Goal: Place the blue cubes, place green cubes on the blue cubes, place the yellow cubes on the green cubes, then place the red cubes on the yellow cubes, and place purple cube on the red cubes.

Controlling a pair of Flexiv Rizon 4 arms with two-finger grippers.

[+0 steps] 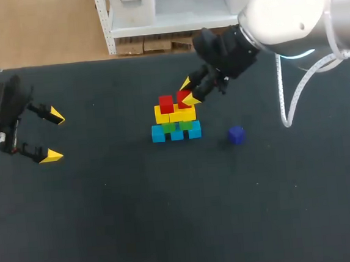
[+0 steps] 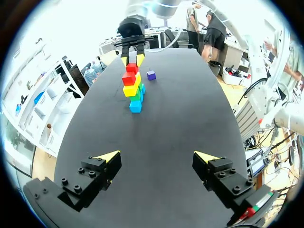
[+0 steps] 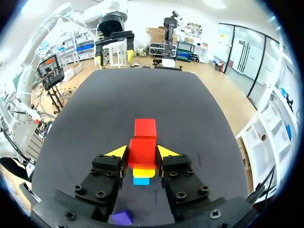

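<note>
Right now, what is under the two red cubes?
Yellow cubes lie directly under them, then green cubes, then blue cubes on the table. The left red cube rests on the yellow, while the right one is still held just above it.

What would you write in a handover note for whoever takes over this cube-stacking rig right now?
Left gripper: open, empty, over the table's left side.
Right gripper: jaws shut on the right red cube, which is held just above the yellow cubes.
Layers: blue cubes at the base, green cubes on them, yellow above, left red cube on top.
Purple cube: on the table, right of the blue cubes.
Done: blue, green and yellow layers.
Left: set down and release the red, then place purple on the reds.
</note>
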